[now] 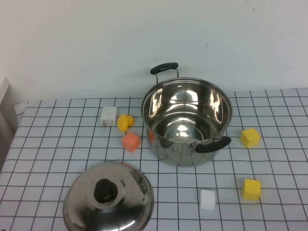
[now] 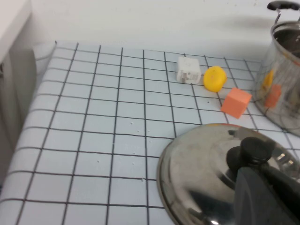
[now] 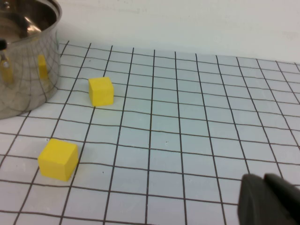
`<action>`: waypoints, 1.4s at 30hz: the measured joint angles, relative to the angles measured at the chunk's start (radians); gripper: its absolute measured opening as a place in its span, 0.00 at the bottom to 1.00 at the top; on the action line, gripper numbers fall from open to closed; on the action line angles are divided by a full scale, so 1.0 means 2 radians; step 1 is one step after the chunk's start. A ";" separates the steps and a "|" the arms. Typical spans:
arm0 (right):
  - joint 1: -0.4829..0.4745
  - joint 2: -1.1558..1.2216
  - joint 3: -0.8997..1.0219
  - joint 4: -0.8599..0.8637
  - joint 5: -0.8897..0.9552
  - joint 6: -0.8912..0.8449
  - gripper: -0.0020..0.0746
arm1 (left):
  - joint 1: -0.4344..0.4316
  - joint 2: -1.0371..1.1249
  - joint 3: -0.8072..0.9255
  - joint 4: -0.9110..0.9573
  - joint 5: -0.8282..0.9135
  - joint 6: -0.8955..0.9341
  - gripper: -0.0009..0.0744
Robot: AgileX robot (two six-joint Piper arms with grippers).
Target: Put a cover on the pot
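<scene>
A: Two steel items dominate the high view. Where does each sit?

B: The pot (image 1: pixel 186 121) stands upright and uncovered at centre frame, slightly right, on the gridded surface (image 1: pixel 57 144); one black loop handle points toward the rear wall, the other toward the lower right. The domed lid (image 1: pixel 109 197) with its black knob (image 1: pixel 106 190) lies at lower left, well apart from the pot.

A: And the small blocks?

B: Left of the pot: a white block (image 1: pixel 108 116), a yellow rounded piece (image 1: pixel 125 122) just beside it, and an orange cube (image 1: pixel 130 141) near the pot wall. Right of the pot: a yellow cube (image 1: pixel 250 137); toward the lower right, a second yellow cube (image 1: pixel 250 188) and a small white cube (image 1: pixel 207 198).

A: What of the two tools?

B: Neither appears in the high view. The left tool (image 2: pixel 267 194) shows as a dark mass at the lower right of its wrist view, close over the lid beside the knob (spread of its fingers: none, shut on nothing). The right tool (image 3: pixel 269 199) is a dark shape at the lower right of its own view, over bare surface, well apart from both yellow cubes; again, shut on nothing.
</scene>
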 joint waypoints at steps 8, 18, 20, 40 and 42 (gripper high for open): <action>0.000 0.000 0.000 0.000 0.000 0.000 0.04 | 0.000 0.000 0.000 0.012 0.000 0.004 0.01; 0.000 0.000 0.000 0.000 0.000 0.000 0.04 | 0.000 0.000 0.000 0.012 0.000 0.006 0.01; 0.000 0.000 0.000 0.000 0.000 0.000 0.04 | 0.000 0.000 0.000 0.012 0.000 0.007 0.01; 0.000 0.000 0.000 0.000 0.000 0.000 0.04 | 0.000 0.000 0.000 0.012 0.000 0.002 0.01; 0.000 0.000 0.000 0.000 0.000 0.000 0.04 | 0.000 0.000 0.000 0.012 -0.008 0.002 0.01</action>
